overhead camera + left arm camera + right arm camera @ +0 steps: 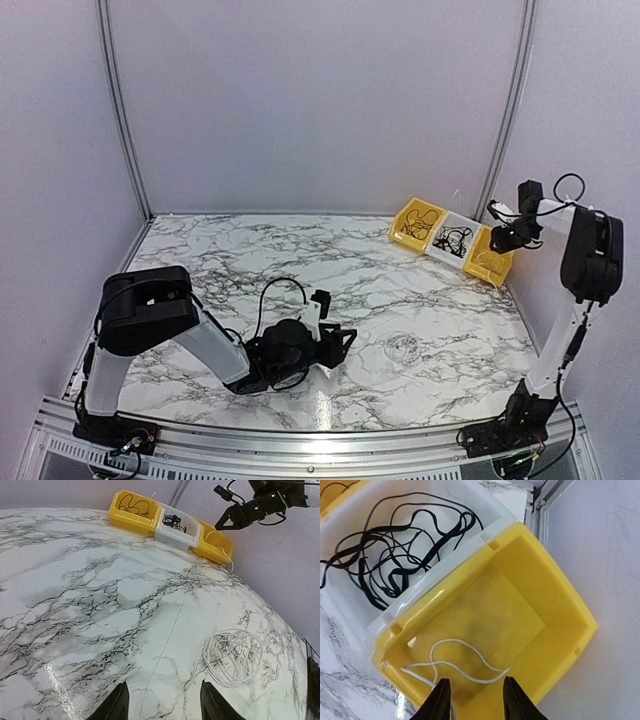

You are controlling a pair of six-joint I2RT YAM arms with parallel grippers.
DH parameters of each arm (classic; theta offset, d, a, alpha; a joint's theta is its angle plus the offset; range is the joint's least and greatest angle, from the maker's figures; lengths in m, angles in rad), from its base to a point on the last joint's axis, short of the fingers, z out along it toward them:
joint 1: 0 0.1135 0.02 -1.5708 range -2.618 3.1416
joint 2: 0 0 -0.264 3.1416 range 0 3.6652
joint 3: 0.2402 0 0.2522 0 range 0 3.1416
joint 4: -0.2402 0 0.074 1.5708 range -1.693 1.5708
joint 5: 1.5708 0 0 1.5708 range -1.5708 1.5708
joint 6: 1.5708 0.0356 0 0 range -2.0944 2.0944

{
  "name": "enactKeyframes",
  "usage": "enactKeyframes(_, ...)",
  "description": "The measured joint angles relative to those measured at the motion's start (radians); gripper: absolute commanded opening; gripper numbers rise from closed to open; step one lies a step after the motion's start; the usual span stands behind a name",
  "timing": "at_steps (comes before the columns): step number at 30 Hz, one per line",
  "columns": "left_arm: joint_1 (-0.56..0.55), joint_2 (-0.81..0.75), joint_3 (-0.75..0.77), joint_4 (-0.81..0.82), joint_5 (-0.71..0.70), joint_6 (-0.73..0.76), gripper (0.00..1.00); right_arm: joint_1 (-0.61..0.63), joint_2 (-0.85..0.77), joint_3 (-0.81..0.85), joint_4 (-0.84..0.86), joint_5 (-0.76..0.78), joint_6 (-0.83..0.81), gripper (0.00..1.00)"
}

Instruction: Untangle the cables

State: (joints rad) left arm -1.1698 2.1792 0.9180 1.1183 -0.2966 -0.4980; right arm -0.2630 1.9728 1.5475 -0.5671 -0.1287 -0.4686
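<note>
My left hand (338,345) sits low over the near middle of the desk (230,255), its fingers (119,702) spread apart with nothing between them. Behind it, at the desk's near edge, runs a metal rail (300,440) carrying both arm bases. Ahead of this hand the marbled top lies bare as far as the far corner. The only thing close by is a loose coil of white cable (232,655), lying flat just to my right of the fingers and apart from them.

Further off, three bins stand touching in a slanted row in the far right corner, close against the right wall (600,120). The left yellow bin (131,517) holds a single black cable (132,504). The white bin (177,530) in the middle holds the tangle of black cables (395,555), looped over one another across its floor. The right yellow bin (560,630) holds one white strand (465,662), which curls over the floor and runs up over the near rim.

My right hand (475,682) hangs over that last bin's near rim, fingers (441,700) parted and gripping nothing; the white strand passes just beside the left finger. The right wall stands close beside this bin, leaving little room on that side. The back wall (320,100) closes the desk's far edge.
</note>
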Motion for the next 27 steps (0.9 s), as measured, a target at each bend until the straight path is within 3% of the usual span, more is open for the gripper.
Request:
enactKeyframes(9, 0.000, 0.011, -0.005, 0.026, 0.000, -0.013, 0.51, 0.000, -0.299, -0.230, 0.014, -0.003, -0.035, 0.45)
enactKeyframes(18, 0.000, 0.015, -0.019, 0.045, 0.000, -0.017, 0.51, 0.000, -0.270, -0.386, 0.013, -0.027, -0.056, 0.47)
enactKeyframes(27, 0.000, 0.027, -0.024, 0.058, 0.000, -0.019, 0.51, 0.000, -0.229, -0.400, 0.040, -0.042, -0.054, 0.49)
